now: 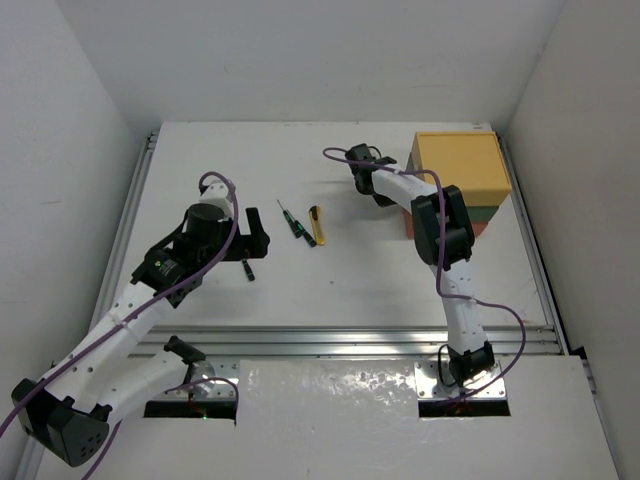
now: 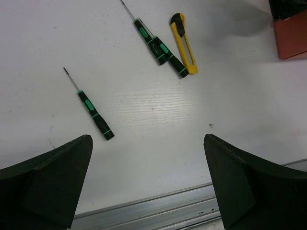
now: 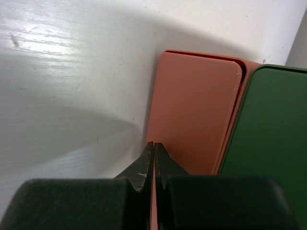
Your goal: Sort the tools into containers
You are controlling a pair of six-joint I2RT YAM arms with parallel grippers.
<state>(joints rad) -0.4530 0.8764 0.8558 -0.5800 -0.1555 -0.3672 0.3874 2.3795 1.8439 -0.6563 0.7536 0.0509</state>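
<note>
My left gripper (image 2: 147, 143) is open and empty, well above the table; it also shows in the top view (image 1: 250, 245). One black-and-green screwdriver (image 2: 91, 109) lies just ahead of its left finger. Two more screwdrivers (image 2: 160, 45) lie touching beside the yellow-and-black utility knife (image 2: 183, 43), which also shows in the top view (image 1: 317, 226). My right gripper (image 3: 154, 146) is shut and empty in front of the red-orange drawer (image 3: 196, 110), the bottom box under the dark green one (image 3: 273, 143) and the yellow one (image 1: 460, 165). No wrench is in view.
The stacked boxes stand at the table's far right, close to the right wall. An aluminium rail (image 1: 350, 340) runs along the near edge of the table, just behind my left gripper. My right forearm (image 1: 405, 185) reaches across in front of the stack.
</note>
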